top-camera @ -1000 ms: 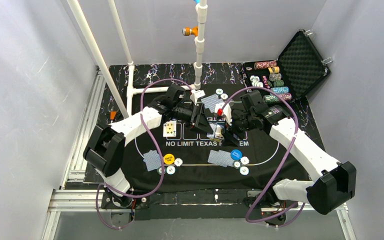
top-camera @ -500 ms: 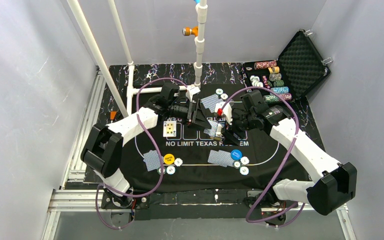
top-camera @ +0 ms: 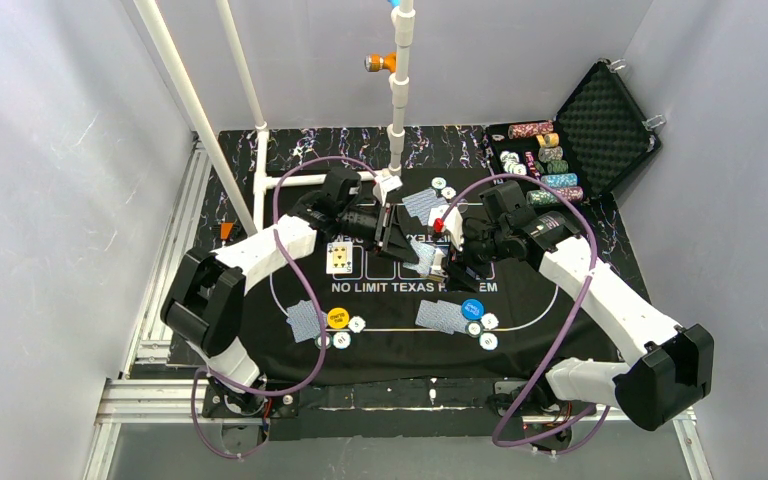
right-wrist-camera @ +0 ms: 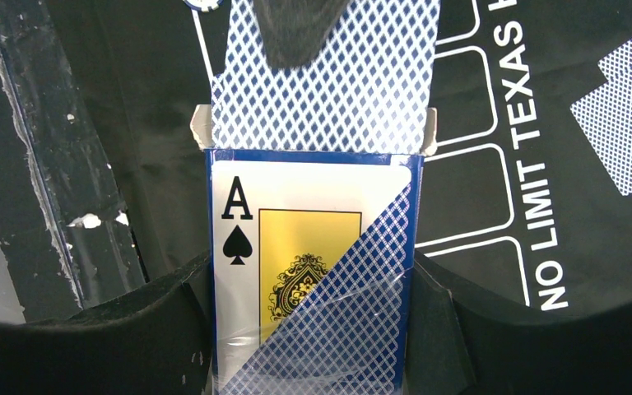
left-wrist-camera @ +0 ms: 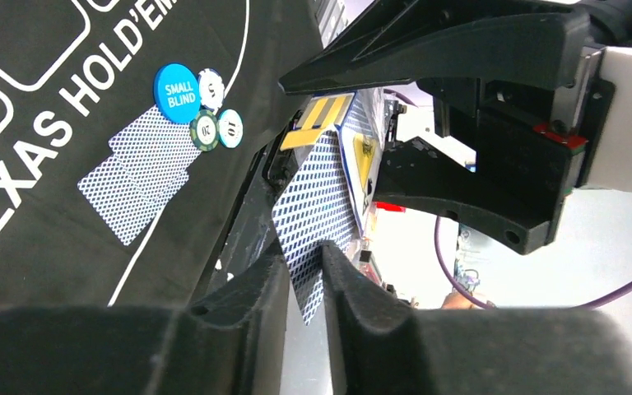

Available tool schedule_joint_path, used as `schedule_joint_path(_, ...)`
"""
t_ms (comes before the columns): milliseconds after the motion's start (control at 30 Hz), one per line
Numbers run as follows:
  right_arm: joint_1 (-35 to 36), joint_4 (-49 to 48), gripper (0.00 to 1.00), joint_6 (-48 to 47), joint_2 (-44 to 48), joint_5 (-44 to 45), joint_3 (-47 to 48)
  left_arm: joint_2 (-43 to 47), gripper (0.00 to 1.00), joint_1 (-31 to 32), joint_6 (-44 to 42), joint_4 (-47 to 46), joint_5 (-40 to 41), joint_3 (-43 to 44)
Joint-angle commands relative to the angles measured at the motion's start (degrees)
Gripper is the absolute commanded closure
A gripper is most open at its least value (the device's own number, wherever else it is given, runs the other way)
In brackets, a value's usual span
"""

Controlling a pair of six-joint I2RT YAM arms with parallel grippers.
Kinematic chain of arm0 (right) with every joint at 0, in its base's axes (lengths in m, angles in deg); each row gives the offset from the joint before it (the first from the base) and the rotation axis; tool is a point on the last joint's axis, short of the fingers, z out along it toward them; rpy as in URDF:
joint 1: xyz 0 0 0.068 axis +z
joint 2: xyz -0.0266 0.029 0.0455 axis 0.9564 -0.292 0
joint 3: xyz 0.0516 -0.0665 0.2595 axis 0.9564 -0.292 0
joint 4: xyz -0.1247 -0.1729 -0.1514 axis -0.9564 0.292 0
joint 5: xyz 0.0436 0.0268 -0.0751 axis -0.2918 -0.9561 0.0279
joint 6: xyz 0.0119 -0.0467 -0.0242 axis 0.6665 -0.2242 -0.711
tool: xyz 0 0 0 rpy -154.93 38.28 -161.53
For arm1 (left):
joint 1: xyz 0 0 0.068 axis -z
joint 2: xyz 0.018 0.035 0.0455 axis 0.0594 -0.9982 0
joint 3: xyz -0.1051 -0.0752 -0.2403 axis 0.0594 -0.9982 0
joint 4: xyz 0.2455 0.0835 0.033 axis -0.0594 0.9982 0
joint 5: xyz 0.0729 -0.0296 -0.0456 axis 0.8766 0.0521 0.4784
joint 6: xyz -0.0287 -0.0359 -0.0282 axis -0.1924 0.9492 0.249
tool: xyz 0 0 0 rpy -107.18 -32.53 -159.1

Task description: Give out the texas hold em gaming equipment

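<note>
Nearest, on the black printed mat [top-camera: 400,350]: face-down blue-backed card pairs [top-camera: 438,316] beside a round yellow button disc [top-camera: 337,318] and a round blue button disc [top-camera: 472,308], plus small white chips [top-camera: 488,341]. Mid-mat, clamps the blue-and-white cardboard card box [right-wrist-camera: 313,247] in the right gripper [right-wrist-camera: 313,329], steadying its mouth toward the left gripper [left-wrist-camera: 307,267]. Pinches one blue-backed playing card [left-wrist-camera: 317,189] there, half drawn, likely for dealing. Close beyond, white pipe post [top-camera: 398,110] crowding the lift; farthest, chip stacks [top-camera: 545,160] in the black foam-lined case [top-camera: 610,110].

I see one blue-backed card [right-wrist-camera: 329,82] drawn halfway out of the ace-printed deck box [right-wrist-camera: 313,280], above the surface's middle. A face-up card [top-camera: 339,257] lies flat left of centre. Toward the near edge, the yellow button [top-camera: 337,318] and the blue button [top-camera: 472,308] each sit beside face-down cards [top-camera: 305,320] and small chips [top-camera: 341,341].
</note>
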Motion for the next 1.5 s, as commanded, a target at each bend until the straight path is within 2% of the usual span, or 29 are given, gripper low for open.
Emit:
schedule_joint_path(0,0.26,-1.82,0.99,-0.13,2.01,-0.66,0.0,4.61,0.86,-2.09,-3.01,2.85,-0.41,-0.39)
schedule_joint_path(100,0.26,-1.83,0.99,0.01,1.93,-0.54,-0.08,6.02,0.95,-3.21,-2.92,2.42,-0.73,-0.41)
schedule_joint_path(333,0.26,-1.64,0.99,0.07,2.0,0.21,-0.57,9.17,1.0,-7.44,-9.57,9.13,-0.27,2.75)
schedule_joint_path(400,0.26,-1.73,0.99,0.3,2.22,0.48,-0.91,9.23,1.0,-8.99,-16.71,16.23,2.3,6.19)
schedule_joint_path(500,0.11,-1.7,0.99,0.47,2.78,0.22,-1.44,9.2,1.0,-9.45,-34.64,28.42,8.93,10.63)
schedule_joint_path(600,-0.7,-1.74,0.99,0.86,3.57,-0.28,-2.01,10.31,1.0,-9.3,-51.0,33.27,19.08,10.75)
schedule_joint_path(700,-3.05,-2.26,0.99,2.25,3.67,-2.14,-2.39,10.5,1.0,-8.47,-63.82,35.38,25.23,10.06)
schedule_joint_path(867,-6.64,-3.46,0.99,4.36,3.31,-1.69,-2.62,11.13,1.0,-0.91,-79.31,26.84,42.69,2.82)
schedule_joint_path(1000,-8.91,-3.59,0.99,5.39,3.22,-0.04,-2.61,9.48,1.0,3.95,-87.05,17.5,51.29,-2.89)
schedule_joint_path(1300,-13.86,-3.22,0.99,8.09,1.99,2.27,-2.1,3.95,1.0,10.06,-95.68,-1.51,62.77,-8.77)
schedule_joint_path(1467,-15.39,-3.09,0.99,9.65,0.48,2.55,-1.16,-0.27,1.0,11.51,-98.5,-4.22,65.88,-9.88)
